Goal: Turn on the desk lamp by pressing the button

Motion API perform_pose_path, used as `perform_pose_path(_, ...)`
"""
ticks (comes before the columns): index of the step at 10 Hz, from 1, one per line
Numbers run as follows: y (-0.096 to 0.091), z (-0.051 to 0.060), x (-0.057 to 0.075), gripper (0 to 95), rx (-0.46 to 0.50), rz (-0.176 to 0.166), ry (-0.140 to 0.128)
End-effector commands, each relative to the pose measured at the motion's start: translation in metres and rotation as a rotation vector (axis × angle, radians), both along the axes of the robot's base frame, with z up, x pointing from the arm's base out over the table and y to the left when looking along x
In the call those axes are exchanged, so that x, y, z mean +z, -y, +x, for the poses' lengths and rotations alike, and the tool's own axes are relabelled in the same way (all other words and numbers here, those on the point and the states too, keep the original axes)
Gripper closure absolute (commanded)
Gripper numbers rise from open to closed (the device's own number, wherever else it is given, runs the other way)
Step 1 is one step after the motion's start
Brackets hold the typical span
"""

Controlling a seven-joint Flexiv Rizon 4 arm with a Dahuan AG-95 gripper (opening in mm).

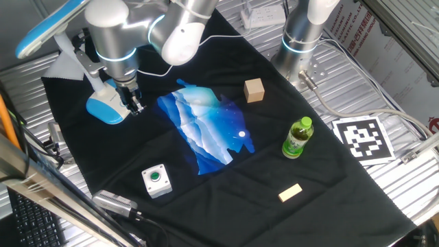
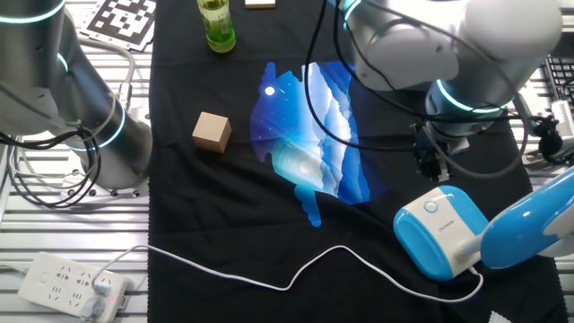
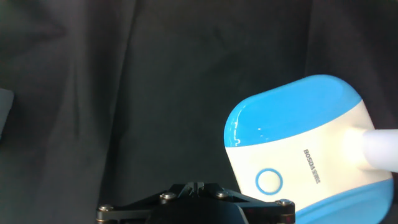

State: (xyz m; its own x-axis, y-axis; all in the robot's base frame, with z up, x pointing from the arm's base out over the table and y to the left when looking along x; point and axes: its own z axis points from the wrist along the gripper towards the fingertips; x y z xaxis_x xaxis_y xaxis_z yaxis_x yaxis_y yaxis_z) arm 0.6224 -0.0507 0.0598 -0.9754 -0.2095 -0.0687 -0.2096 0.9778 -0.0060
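Observation:
The desk lamp's blue-and-white oval base [image 1: 104, 108] sits at the left of the black cloth. It also shows in the other fixed view [image 2: 441, 235] and the hand view [image 3: 298, 137]. Its long blue head [image 1: 46, 29] hangs over the back left. The button [image 3: 268, 181], a small white round one with a thin ring, lies on the base's white part [image 2: 431, 207]. My gripper [image 1: 133, 101] hovers just beside the base, fingers shut and empty. In the hand view the fingertips [image 3: 196, 185] are left of the button.
A green push-button in a white box [image 1: 156, 180], a wooden cube [image 1: 254, 90], a green bottle [image 1: 298, 137] and a small wooden block [image 1: 290, 193] lie on the cloth. A blue patterned sheet [image 1: 202, 127] is in the middle. A second arm's base [image 1: 302, 41] stands behind.

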Motion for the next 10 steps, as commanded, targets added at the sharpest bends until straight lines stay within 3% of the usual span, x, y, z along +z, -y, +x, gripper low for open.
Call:
perform_pose_path(1, 0.0006, -0.0001, -0.0007, 95.0, 0.007, 0.007, 0.012)
perform_pose_path(2, 0.0007, -0.0002, -0.0011, 95.0, 0.015, 0.010, 0.013)
perform_pose_path(3, 0.0007, -0.0002, -0.0014, 57.0, 0.026, 0.016, 0.019)
perform_pose_path(6, 0.0009, -0.0004, -0.0015, 0.0, 0.051, 0.037, 0.024)
perform_pose_path(10, 0.0009, -0.0005, -0.0017, 0.0, 0.046, 0.037, 0.029)
